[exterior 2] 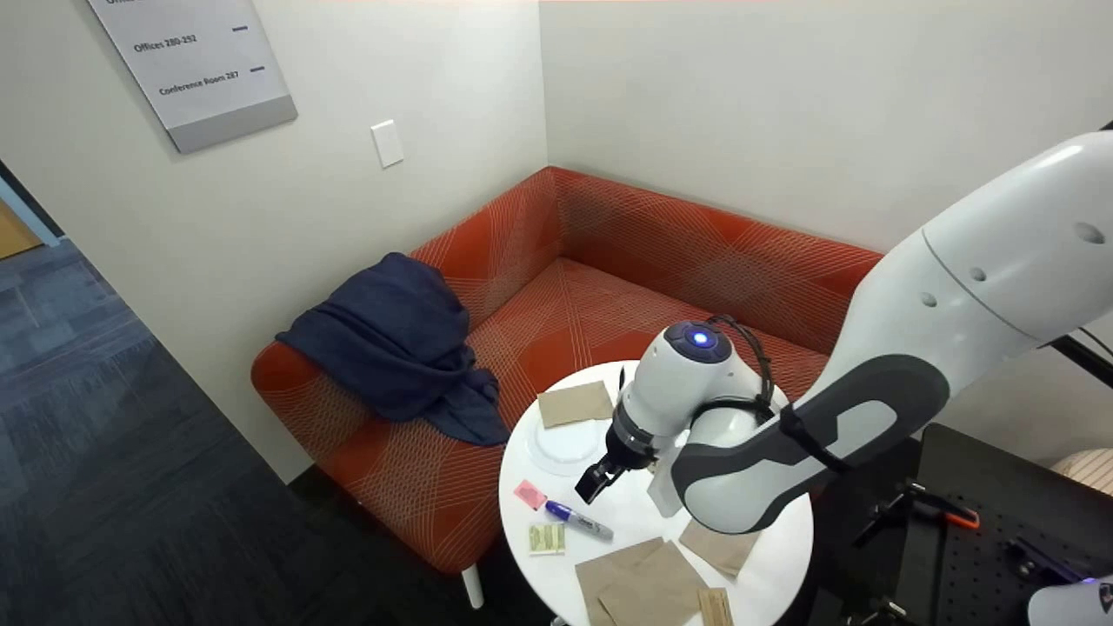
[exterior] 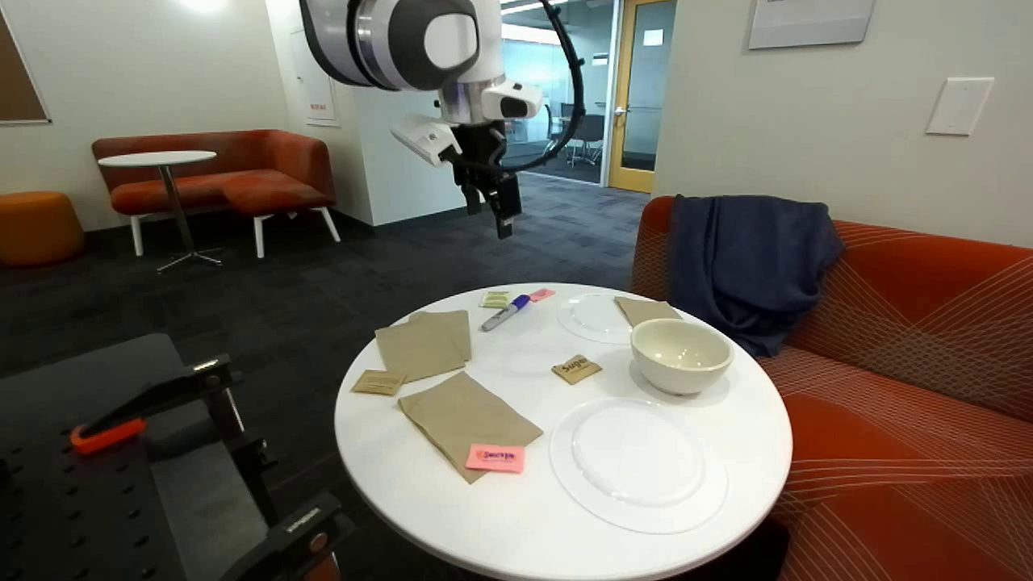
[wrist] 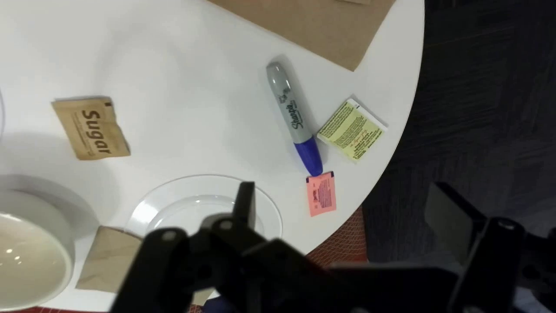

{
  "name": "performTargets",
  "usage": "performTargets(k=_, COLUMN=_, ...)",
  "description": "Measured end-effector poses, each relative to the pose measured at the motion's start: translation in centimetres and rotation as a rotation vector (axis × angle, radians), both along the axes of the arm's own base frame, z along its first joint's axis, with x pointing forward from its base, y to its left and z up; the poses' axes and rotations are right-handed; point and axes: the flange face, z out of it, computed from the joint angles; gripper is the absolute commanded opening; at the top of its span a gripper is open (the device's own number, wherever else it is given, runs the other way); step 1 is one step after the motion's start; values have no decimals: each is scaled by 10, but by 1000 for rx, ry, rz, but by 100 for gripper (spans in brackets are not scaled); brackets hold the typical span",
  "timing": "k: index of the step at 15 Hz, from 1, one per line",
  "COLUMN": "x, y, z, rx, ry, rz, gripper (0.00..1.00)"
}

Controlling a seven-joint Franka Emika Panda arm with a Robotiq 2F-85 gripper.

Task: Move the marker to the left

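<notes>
The marker is a grey pen with a blue cap, lying flat on the white round table. It shows in both exterior views [exterior: 505,313] [exterior 2: 580,521] and in the wrist view [wrist: 290,108]. In the wrist view its cap end touches or slightly overlaps the edge of a pink packet [wrist: 322,195]. My gripper [exterior: 489,218] is well above the table, apart from the marker. In the wrist view the gripper [wrist: 343,191] has its two fingers wide apart with nothing between them. The gripper also shows in an exterior view [exterior 2: 598,482], partly hidden by the arm.
A yellow-green packet [wrist: 352,130] lies beside the marker near the table edge [wrist: 408,104]. A white bowl [exterior: 680,359], a sugar packet [exterior: 577,369], clear plates [exterior: 637,464], brown napkins [exterior: 424,345] and another pink packet [exterior: 495,458] lie around. A red sofa [exterior: 904,387] borders the table.
</notes>
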Motion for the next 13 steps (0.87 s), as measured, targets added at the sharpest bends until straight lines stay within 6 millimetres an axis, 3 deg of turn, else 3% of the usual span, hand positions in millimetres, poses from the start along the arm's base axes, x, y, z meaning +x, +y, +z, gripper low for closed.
performTargets(k=7, x=-51, y=-22, z=44, rx=-58, ry=-15, rz=59, gripper=100)
performTargets(k=13, x=-54, y=-22, z=42, rx=-59, ry=-9, rz=61, gripper=100)
